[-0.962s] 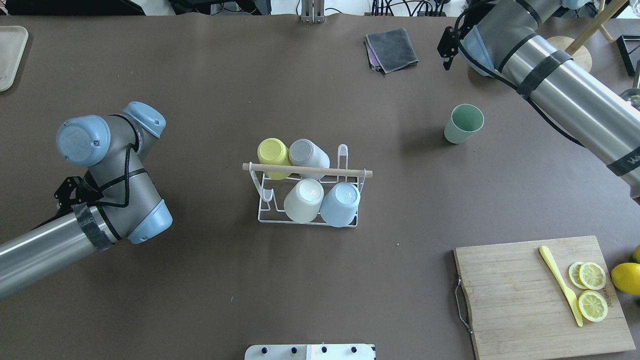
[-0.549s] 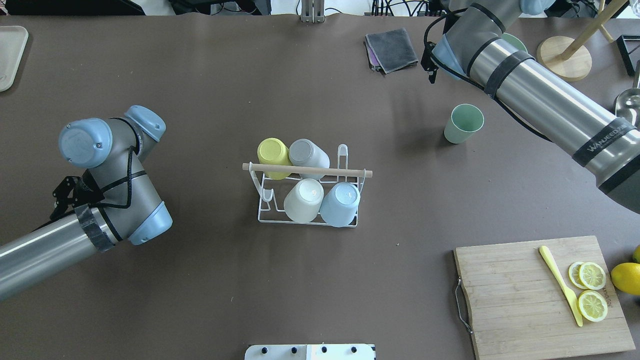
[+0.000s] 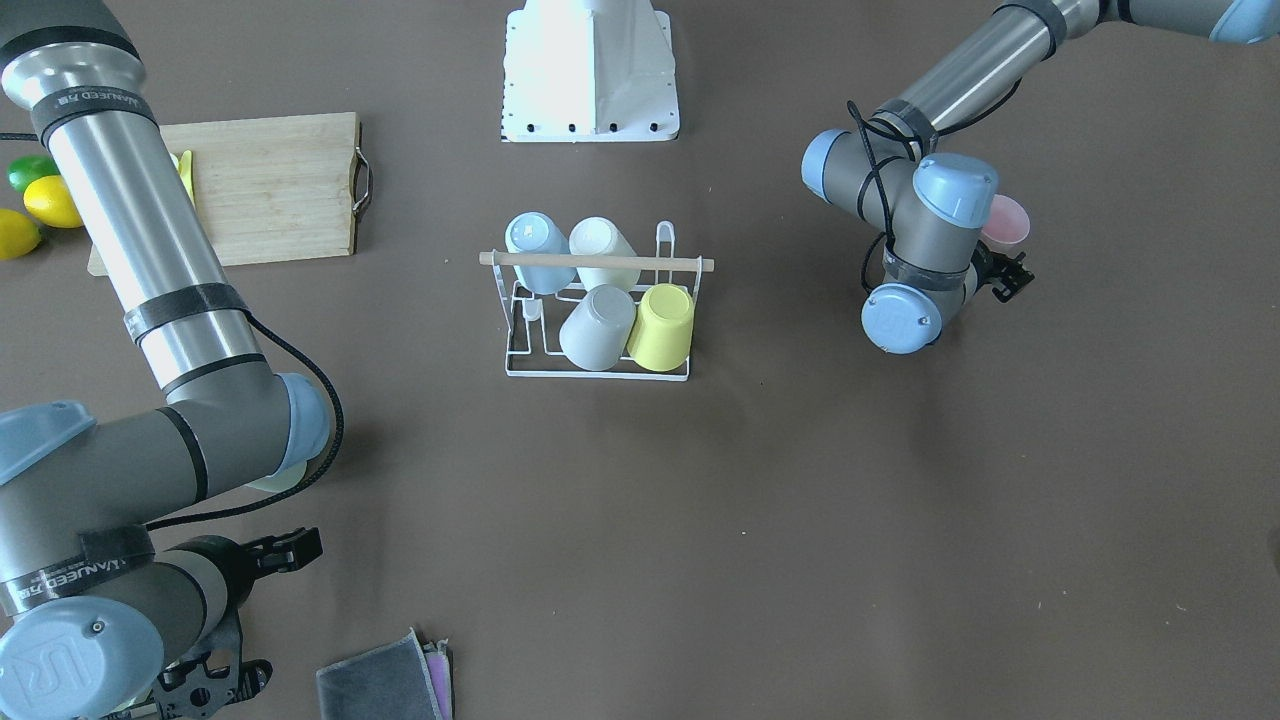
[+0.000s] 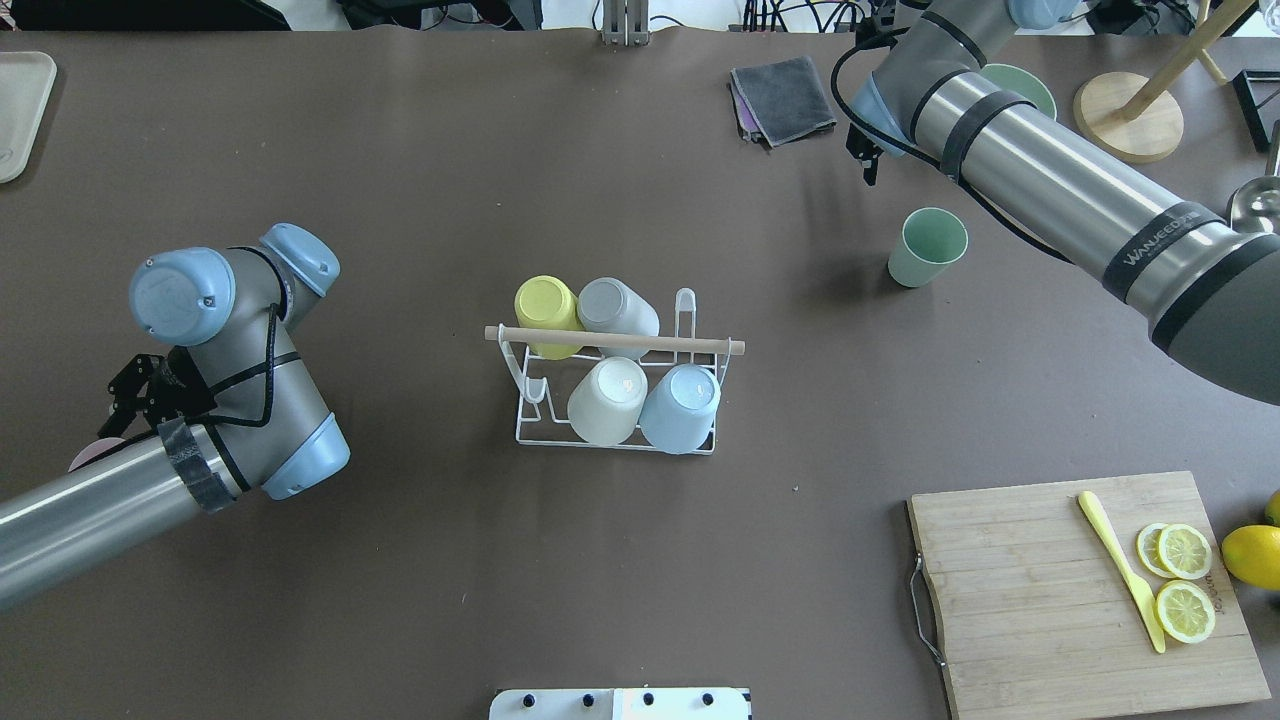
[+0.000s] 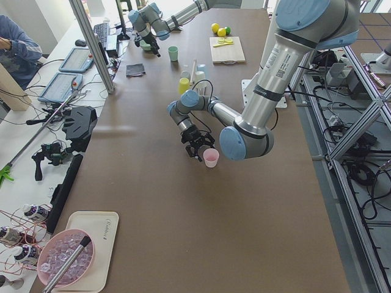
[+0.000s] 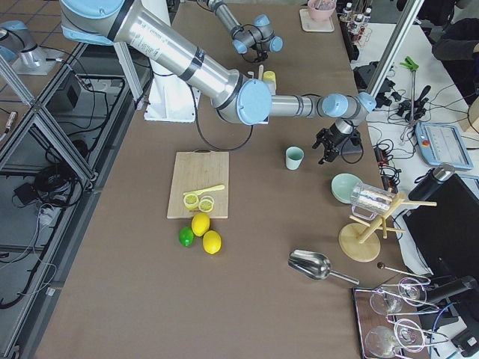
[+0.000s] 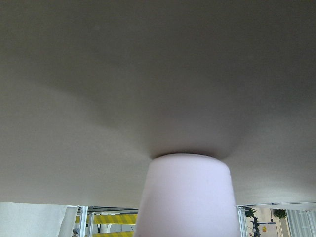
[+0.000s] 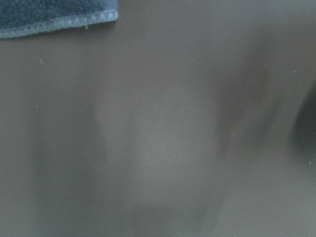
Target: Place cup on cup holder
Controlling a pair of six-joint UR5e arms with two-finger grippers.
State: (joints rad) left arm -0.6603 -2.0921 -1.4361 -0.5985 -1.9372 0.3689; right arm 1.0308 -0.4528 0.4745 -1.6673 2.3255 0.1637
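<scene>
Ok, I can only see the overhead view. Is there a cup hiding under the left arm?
Observer: Yes, a pink cup, by the left gripper. The left side view shows it.
Operator: Is it standing up?
Observer: Yes. In the left wrist view its base sits on the table.
Operator: And what's the green thing at the top right?
Observer: A pale green bowl. The right side view shows all of it.

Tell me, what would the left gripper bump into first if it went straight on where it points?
Probably the pink cup, standing right ahead of the left gripper and centred in its wrist view.
</scene>
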